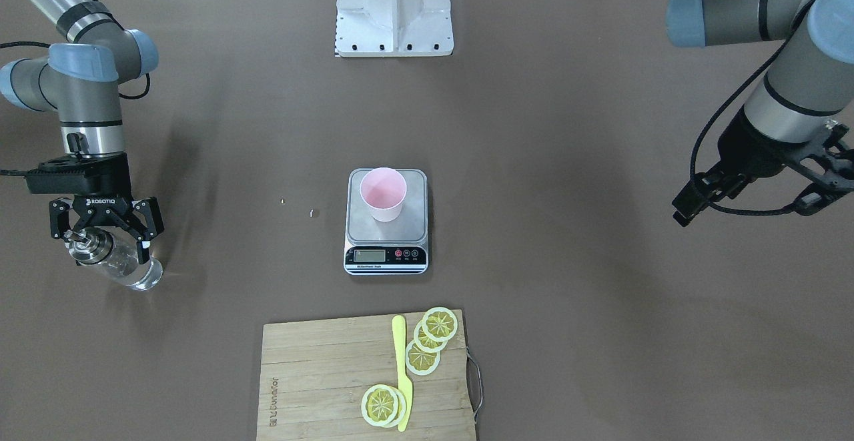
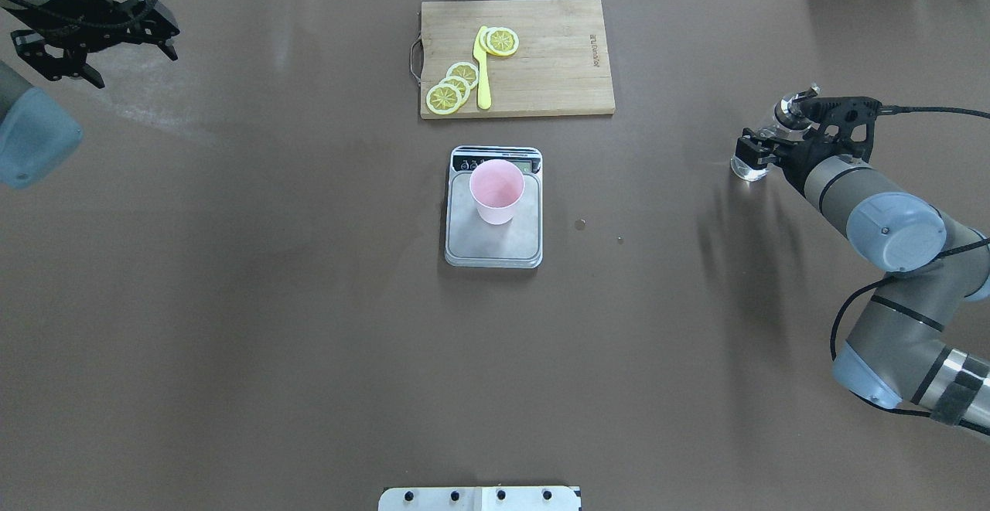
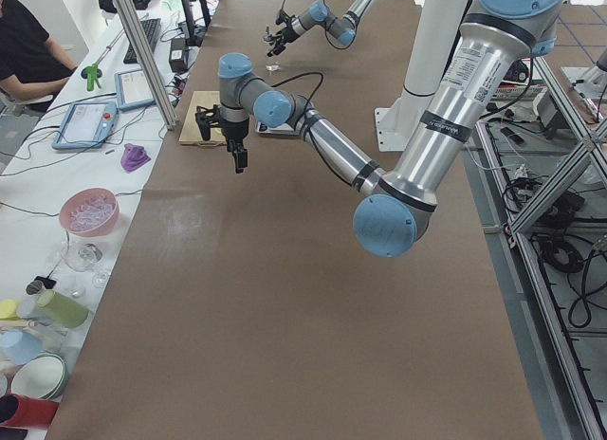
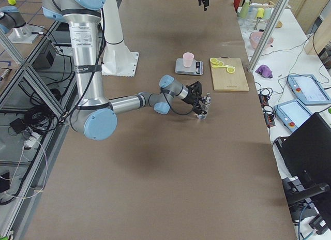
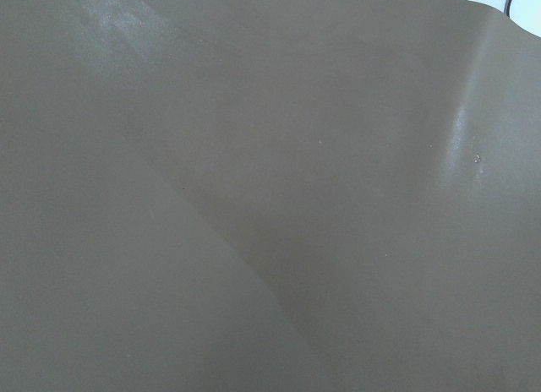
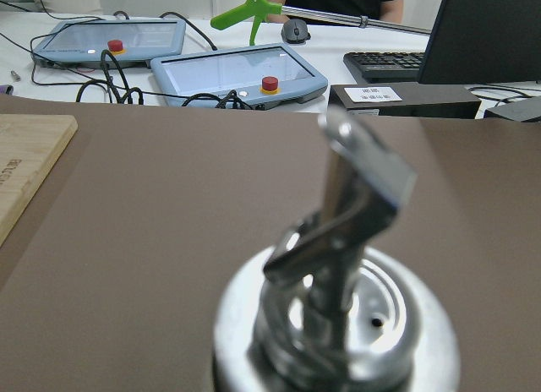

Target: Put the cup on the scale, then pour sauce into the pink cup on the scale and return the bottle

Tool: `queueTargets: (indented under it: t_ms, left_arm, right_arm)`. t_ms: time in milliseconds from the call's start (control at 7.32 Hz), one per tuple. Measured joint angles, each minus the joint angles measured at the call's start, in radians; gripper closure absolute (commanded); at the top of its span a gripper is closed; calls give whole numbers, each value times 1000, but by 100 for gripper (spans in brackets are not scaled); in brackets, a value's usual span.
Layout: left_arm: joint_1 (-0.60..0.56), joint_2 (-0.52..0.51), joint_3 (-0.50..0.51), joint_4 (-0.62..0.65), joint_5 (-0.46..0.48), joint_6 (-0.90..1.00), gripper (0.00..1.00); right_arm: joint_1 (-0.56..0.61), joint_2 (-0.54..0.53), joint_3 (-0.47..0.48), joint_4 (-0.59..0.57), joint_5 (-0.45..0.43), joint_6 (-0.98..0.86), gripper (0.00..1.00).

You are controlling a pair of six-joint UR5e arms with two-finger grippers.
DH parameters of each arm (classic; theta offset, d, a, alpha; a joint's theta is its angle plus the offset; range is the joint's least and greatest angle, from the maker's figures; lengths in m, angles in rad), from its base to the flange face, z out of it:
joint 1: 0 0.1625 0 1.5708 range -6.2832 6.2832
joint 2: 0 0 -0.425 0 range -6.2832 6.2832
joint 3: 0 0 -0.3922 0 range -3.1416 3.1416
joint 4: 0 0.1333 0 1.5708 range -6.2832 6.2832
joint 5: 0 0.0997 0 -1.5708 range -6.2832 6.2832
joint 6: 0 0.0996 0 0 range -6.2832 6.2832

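The pale pink cup (image 1: 383,192) stands upright on the silver scale (image 1: 373,231) at the table's middle; it also shows in the overhead view (image 2: 496,189). The clear glass bottle (image 1: 123,265) with its metal collar and spout (image 6: 355,198) stands on the table far off on the robot's right, with clear sauce (image 1: 141,275) in it. My right gripper (image 1: 105,242) is open, with a finger on each side of the bottle just below the collar. My left gripper (image 1: 740,214) is open and empty, held high over the table's other end.
A wooden cutting board (image 1: 320,374) with lemon slices (image 1: 432,337) and a yellow knife (image 1: 401,367) lies on the operators' side of the scale. Two small drops (image 1: 313,213) lie on the mat between scale and bottle. The robot's white base (image 1: 393,11) stands behind the scale.
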Motion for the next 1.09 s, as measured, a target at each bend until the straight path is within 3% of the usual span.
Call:
queueTargets:
  t_ms: [410,1092]
  left_arm:
    - [1,0,0,0,0,0,2]
    - [5,1,-1,0,16,-1,2]
  right_arm:
    - [-1,-39,43,6,10,11,0]
    - [-15,-210,273,0,106,67,0]
